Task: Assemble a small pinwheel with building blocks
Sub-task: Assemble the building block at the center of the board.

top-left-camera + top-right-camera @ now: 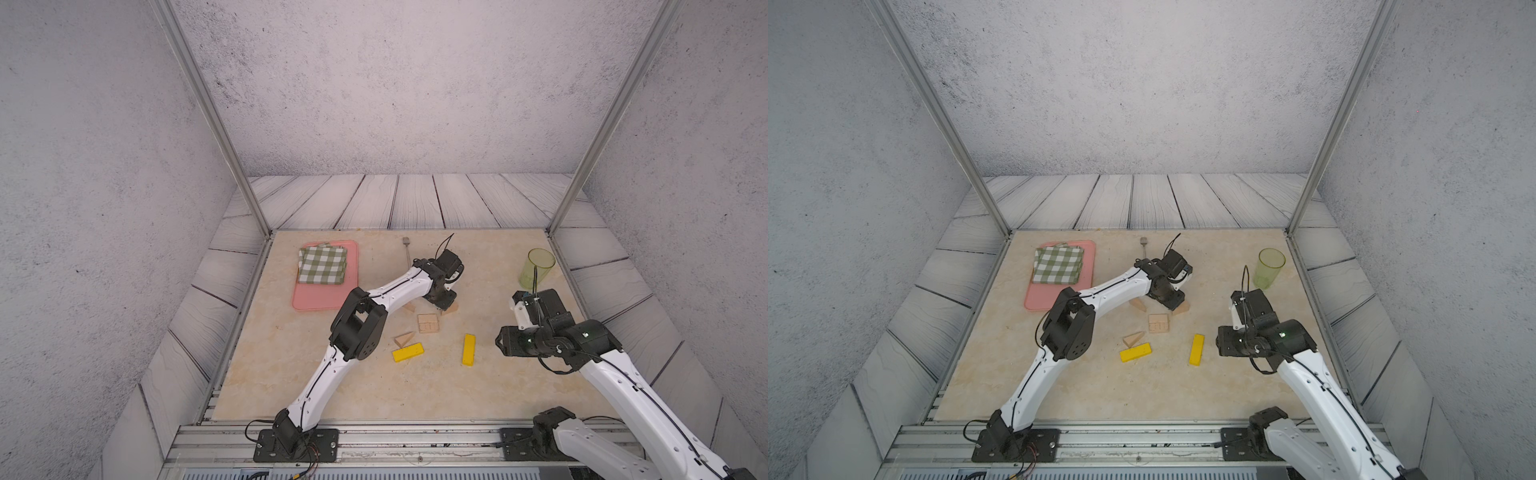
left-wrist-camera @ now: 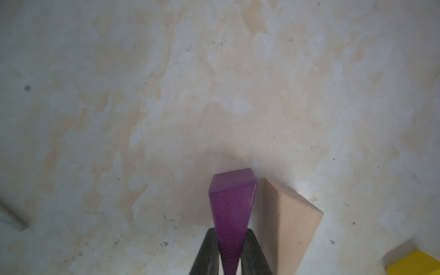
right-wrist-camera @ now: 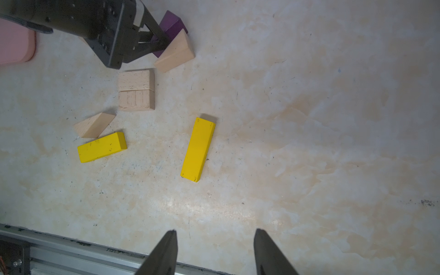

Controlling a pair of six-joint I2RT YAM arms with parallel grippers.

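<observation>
My left gripper is shut on the thin end of the purple wedge, low over the tabletop; in the right wrist view the same wedge shows past its black fingers. A pale-wood wedge lies right beside the purple one. Two pale-wood rectangles sit side by side as a square. Another wood wedge lies by a yellow bar, and a third wedge peeks from under the left arm. The second yellow bar lies apart. My right gripper hangs open and empty near the front edge.
A pink tray with a folded green checked cloth stands at the back left. A metal fork lies behind the left wrist. A green translucent cup stands at the back right. An aluminium rail borders the front.
</observation>
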